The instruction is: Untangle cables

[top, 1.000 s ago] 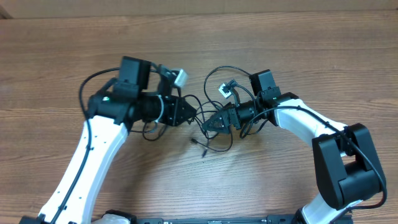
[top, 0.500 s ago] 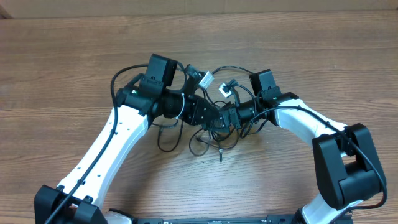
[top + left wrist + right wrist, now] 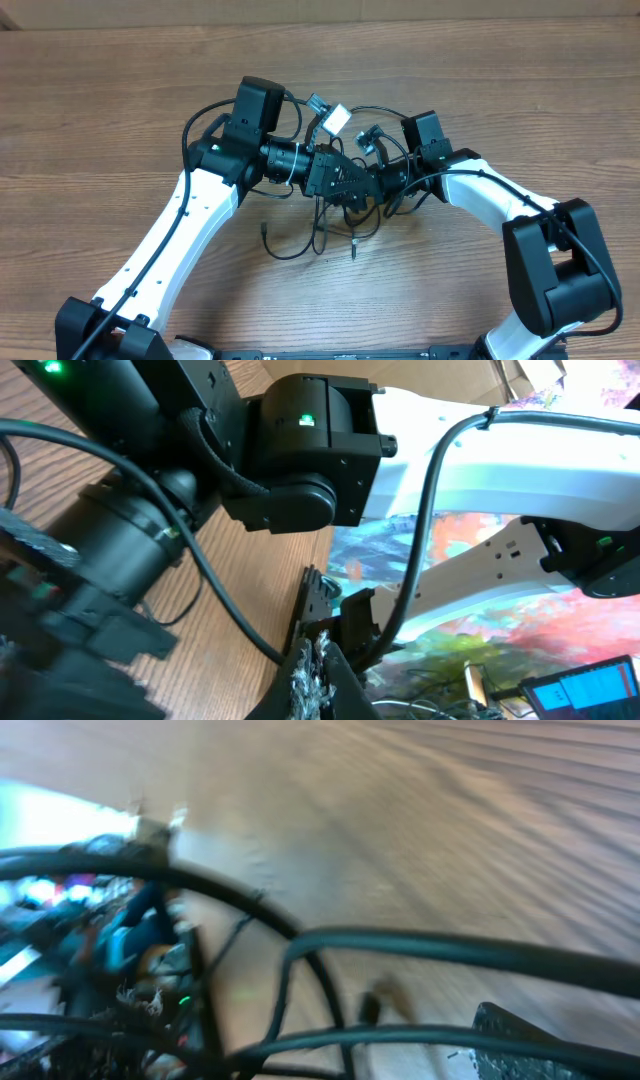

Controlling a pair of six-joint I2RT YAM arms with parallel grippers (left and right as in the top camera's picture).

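My left arm has swung in from the left side of the table (image 3: 100, 100) over the last second. My left gripper (image 3: 347, 187) now sits nose to nose with my right gripper (image 3: 374, 184) at the middle, where a second ago there was a clear gap between them.

The cables (image 3: 318, 238) have changed shape with that move. A loose end with a small plug (image 3: 263, 228) now lies out to the left on the wood, at the head of an open loop (image 3: 292, 254) that curves back under my left gripper. That stretch was bunched closer in before, so I take it that one cord has begun to come free of the knot.

From above I cannot tell whether my left fingers are apart or pressed together, because the tips are lost in the dark cluster. My left wrist camera shows a black cord (image 3: 235, 615) running down toward them but not the grip itself.

The knot hangs between the two grippers, and a second plug (image 3: 354, 251) rests on the table just below it, where it lay half a second ago. My right arm has hardly moved. Its wrist view is only blurred cords (image 3: 420, 952) over wood, so I cannot tell its grip either.
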